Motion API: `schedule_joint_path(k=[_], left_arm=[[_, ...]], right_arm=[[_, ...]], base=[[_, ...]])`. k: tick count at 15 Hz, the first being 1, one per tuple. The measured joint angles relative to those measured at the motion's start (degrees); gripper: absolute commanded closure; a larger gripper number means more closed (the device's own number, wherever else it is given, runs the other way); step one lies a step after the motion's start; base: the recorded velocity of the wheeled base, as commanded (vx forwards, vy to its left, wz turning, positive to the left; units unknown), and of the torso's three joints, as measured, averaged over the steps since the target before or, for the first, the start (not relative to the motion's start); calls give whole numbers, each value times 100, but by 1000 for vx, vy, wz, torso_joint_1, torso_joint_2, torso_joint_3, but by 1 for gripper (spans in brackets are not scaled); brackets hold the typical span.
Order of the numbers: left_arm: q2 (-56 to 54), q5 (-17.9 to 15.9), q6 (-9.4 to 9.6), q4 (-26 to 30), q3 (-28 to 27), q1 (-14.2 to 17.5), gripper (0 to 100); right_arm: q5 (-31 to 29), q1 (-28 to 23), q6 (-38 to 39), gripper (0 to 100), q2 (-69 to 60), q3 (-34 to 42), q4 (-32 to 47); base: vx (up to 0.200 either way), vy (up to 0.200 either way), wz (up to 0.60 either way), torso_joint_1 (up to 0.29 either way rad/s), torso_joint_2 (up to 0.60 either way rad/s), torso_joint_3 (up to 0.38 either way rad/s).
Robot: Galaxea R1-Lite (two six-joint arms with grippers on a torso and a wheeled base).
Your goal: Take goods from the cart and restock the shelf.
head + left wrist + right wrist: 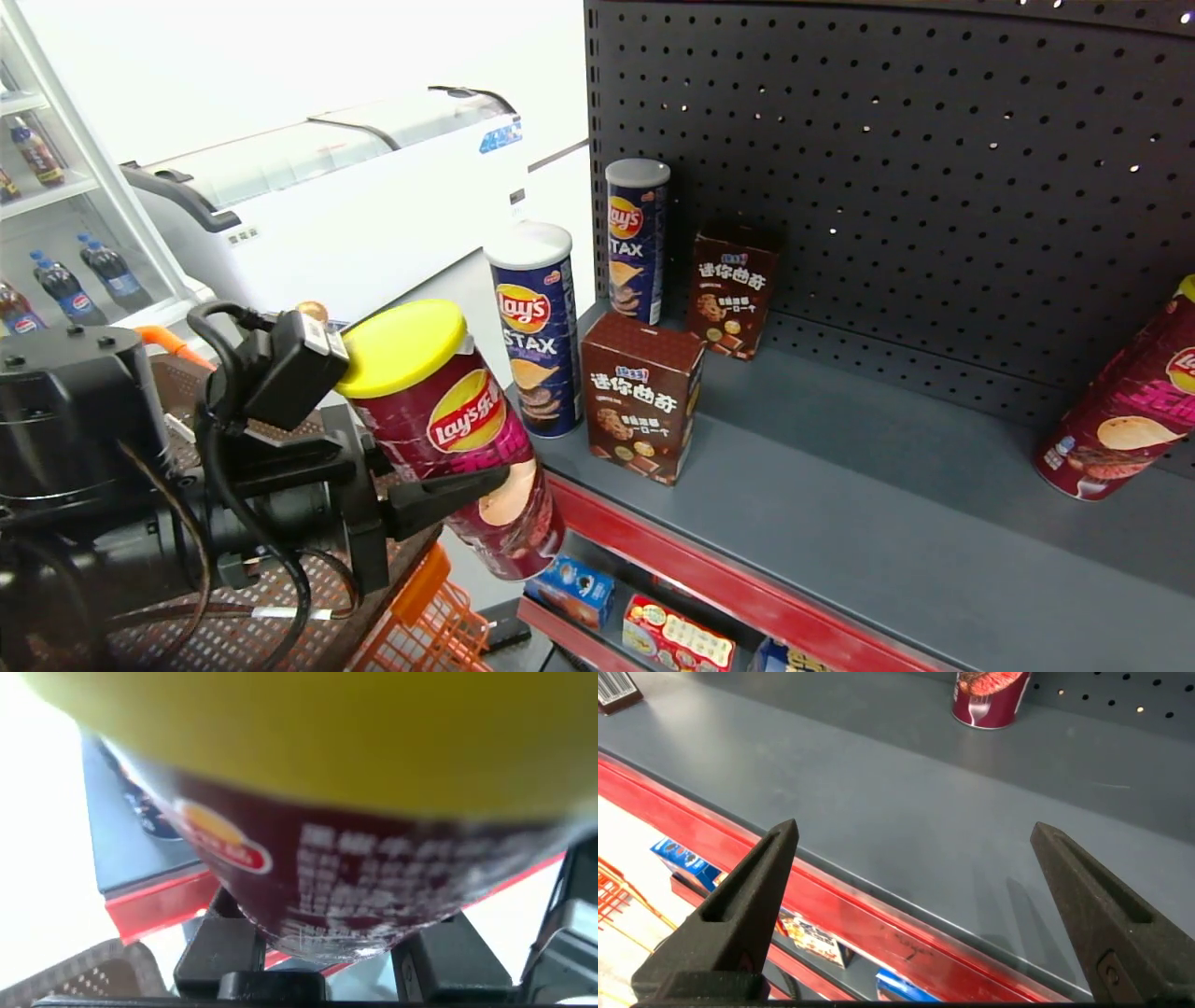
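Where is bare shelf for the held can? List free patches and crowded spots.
Free: the wide shelf deck between the front brown box and the maroon can at the right, red edge to pegboard. Crowded: the left end, with front blue can, rear blue can and rear brown box.

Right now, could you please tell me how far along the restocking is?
Done: one maroon can sits on the shelf, right of two blue cans and two brown boxes. In hand: the left gripper holds a yellow-lidded can, tilted, before the shelf edge. The right gripper hangs open over the shelf. Left: setting that can down; what remains in the cart is hidden.
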Motion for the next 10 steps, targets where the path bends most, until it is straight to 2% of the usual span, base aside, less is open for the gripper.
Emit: schedule_joint_path(k=[5,7,10], left_arm=[[265,-44,17,-24,-150,-566,100],[308,-189,20,-40,-194,-766,100],[347,-218,23,-40,-233,-840,100]], right_arm=[[0,0,0,0,0,0,0],[0,0,0,0,0,0,0],[0,0,0,0,0,0,0]], base=[[0,0,0,0,0,0],[0,0,0,0,0,0],[0,0,0,0,0,0]])
